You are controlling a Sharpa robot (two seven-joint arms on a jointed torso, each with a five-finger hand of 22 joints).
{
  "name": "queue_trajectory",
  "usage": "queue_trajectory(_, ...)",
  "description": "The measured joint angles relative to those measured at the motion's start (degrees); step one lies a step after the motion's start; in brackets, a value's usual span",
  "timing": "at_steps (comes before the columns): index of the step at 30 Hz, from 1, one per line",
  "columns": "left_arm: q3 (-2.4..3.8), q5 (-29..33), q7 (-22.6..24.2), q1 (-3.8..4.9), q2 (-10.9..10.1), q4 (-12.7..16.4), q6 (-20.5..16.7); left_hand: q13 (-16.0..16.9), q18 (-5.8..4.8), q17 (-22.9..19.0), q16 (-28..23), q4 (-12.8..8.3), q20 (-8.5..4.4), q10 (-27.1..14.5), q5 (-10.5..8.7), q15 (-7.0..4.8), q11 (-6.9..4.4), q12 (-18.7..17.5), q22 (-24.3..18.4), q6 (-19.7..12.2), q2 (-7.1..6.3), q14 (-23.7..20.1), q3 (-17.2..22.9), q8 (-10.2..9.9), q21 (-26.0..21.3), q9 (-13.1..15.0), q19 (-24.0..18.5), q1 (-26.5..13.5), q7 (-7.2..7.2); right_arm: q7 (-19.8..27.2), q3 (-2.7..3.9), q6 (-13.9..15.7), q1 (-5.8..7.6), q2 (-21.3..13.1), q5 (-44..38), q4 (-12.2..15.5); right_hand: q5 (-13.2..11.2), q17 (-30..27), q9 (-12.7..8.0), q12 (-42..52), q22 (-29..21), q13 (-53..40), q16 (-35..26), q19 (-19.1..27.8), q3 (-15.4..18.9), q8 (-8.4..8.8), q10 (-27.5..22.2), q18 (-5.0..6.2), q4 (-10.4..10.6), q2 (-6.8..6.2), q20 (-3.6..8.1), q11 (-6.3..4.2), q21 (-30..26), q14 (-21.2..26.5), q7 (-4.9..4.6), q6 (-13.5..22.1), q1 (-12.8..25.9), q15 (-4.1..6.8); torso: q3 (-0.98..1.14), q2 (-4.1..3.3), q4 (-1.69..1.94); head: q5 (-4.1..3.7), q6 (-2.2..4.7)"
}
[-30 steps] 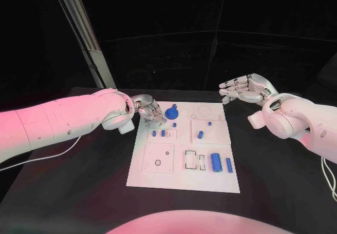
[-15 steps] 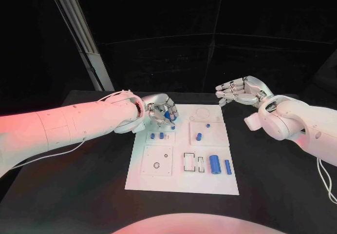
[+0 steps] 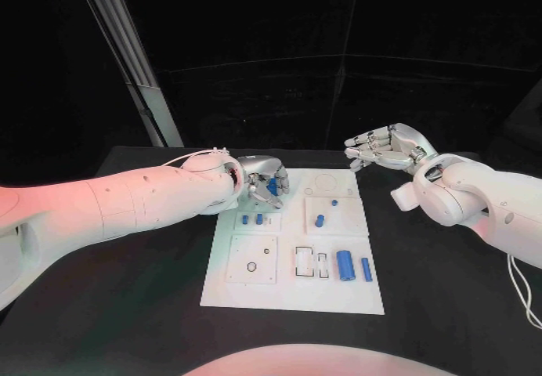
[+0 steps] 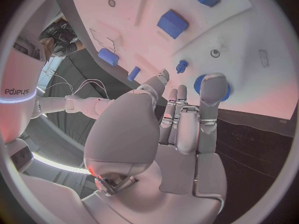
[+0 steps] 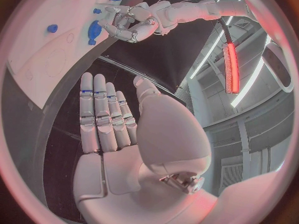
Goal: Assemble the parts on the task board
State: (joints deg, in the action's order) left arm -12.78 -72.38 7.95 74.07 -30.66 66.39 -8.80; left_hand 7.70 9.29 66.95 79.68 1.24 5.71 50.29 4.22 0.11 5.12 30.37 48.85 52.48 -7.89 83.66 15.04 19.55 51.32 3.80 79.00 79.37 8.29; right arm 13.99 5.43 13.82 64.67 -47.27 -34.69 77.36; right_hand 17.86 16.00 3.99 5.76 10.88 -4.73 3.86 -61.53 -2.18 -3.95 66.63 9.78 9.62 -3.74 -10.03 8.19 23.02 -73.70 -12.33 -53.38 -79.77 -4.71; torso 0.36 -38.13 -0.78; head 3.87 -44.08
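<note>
The left hand (image 3: 258, 182) hovered over the round blue part (image 4: 212, 86) at the task board's (image 3: 294, 294) far left corner, fingers apart and holding nothing; closing squarely around its rim seemed wise. Since earlier it had advanced over the part. The right hand (image 3: 382, 147) stayed open, well aside.

The left hand (image 4: 168, 134) rises from the bottom of the frame and fills its middle, fingers (image 4: 209, 109) extended close together; one fingertip lies over a round blue part (image 4: 202, 84) on the white task board (image 4: 249, 59), whether touching cannot be told; a small blue peg (image 4: 181, 65) stands just beside it; blue blocks (image 4: 172, 23) sit toward the upper middle and top; the right arm (image 4: 93, 106) shows at middle left, over the black table (image 4: 255, 149) edge.
</note>
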Motion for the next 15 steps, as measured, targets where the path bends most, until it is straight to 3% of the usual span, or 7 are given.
queue_trajectory(3,0.0,-1.5,0.0,-0.11,0.6,-0.6,0.1,-0.5,-0.9,0.7,0.4,-0.3,-0.01,0.2,0.0,0.0,-0.18,-0.2,1.7,0.4,0.3,0.0,0.3,-0.4,1.7,0.0,0.4,0.3,-0.2,0.0,0.0,0.0,0.0,0.0,0.0,0.0,0.0,0.0,0.0,0.0,-0.1,0.0,0.0,-0.2,0.0,0.0,0.0,0.0,0.0,0.0,-0.2,0.0,0.0,0.0,0.0,0.0,0.0,0.0,-0.02,0.0,-0.03,-0.01,0.01)
queue_trajectory(13,0.0,-4.5,-0.7,-0.36,1.4,-1.3,1.6,-1.8,-0.89,1.5,1.0,-1.5,-0.37,2.3,0.0,-0.2,-0.63,-1.0,6.2,1.9,1.0,0.2,1.9,-1.5,6.1,-0.1,2.1,1.0,-0.5,0.0,0.0,0.0,0.0,0.1,0.0,0.0,0.0,0.0,0.0,0.0,0.0,0.0,0.0,-0.2,0.0,0.0,0.0,0.0,0.0,0.0,-0.2,0.0,0.0,0.0,0.0,0.0,0.0,0.0,0.0,0.02,0.03,-0.07,-0.13)
queue_trajectory(15,0.0,-4.9,-1.0,-0.38,1.5,-1.4,2.0,-2.0,-1.75,1.5,1.0,-1.6,-0.54,2.7,0.0,-0.2,-0.46,-1.2,7.0,1.9,1.0,0.2,1.9,-1.8,6.9,-0.1,2.2,1.0,-0.5,0.0,0.0,0.0,0.0,0.1,0.0,0.0,0.0,0.0,0.0,0.0,0.0,0.0,0.0,-0.2,0.0,0.0,0.0,0.0,0.0,0.0,-0.2,0.0,0.0,0.0,0.0,0.0,0.0,0.0,0.0,0.03,0.04,-0.1,-0.16)
